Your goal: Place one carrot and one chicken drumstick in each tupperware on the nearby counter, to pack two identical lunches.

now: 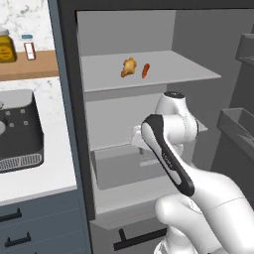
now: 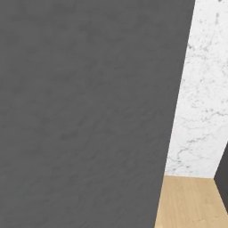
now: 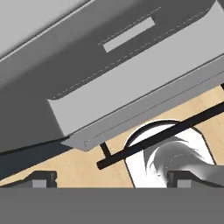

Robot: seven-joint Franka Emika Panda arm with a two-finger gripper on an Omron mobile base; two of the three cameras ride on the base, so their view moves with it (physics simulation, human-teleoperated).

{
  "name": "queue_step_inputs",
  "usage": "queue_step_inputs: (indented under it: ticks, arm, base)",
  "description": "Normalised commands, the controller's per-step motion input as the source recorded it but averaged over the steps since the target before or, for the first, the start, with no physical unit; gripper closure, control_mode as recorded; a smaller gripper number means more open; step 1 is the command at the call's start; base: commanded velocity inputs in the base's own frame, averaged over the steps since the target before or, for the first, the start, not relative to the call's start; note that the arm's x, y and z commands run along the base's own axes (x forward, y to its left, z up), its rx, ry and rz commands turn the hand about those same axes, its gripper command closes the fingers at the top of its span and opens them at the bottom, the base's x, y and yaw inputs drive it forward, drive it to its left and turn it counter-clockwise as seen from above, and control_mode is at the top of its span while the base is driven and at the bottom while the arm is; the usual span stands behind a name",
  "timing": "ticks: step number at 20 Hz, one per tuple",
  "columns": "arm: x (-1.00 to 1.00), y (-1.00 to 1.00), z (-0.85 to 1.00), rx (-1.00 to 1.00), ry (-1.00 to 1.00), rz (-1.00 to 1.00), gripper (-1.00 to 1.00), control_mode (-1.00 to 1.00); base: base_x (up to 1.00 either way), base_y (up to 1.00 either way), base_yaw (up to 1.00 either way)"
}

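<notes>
Open fridge, arm reaching inside.
1 chicken drumstick (image 1: pixel 128 67) and 1 carrot (image 1: pixel 145 71) lie side by side on the upper shelf (image 1: pixel 188 72); hand (image 3: pixel 112 178) fingers spread, pinching nothing.

Even flat rendered light, soft shadows, slightly blurry, no glare

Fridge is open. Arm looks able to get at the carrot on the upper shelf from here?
Probably yes. The carrot lies in the open on the upper shelf beside the drumstick, nothing in front. The arm sits lower, its pincer angled down at the drawer, so it must lift.
</notes>
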Motion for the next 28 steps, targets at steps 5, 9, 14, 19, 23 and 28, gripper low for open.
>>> queue_step_inputs:
  ticks: [5, 9, 14, 19, 23, 28]
  arm:
    - [0.10, 0.09, 1.00, -0.11, -0.54, 0.07, -1.00, -1.00]
    - [0.00, 0.00, 1.00, -0.16, -0.59, 0.11, -1.00, -1.00]
    - [0.41, 0.00, 1.00, -0.07, -0.51, 0.05, -1.00, -1.00]
    - [0.47, -0.15, 1.00, 0.00, -0.30, 0.10, -1.00, -1.00]
    - [0.69, -0.21, 0.81, 0.00, -0.06, 0.18, -1.00, -1.00]
    - [0.94, 0.00, 0.39, -0.02, 0.13, 0.01, -1.00, -1.00]
  base:
    - [0.00, 0.00, 0.00]
    - [0.00, 0.00, 0.00]
    - [0.00, 0.00, 0.00]
    - [0.00, 0.00, 0.00]
    - [0.00, 0.00, 0.00]
    - [0.00, 0.00, 0.00]
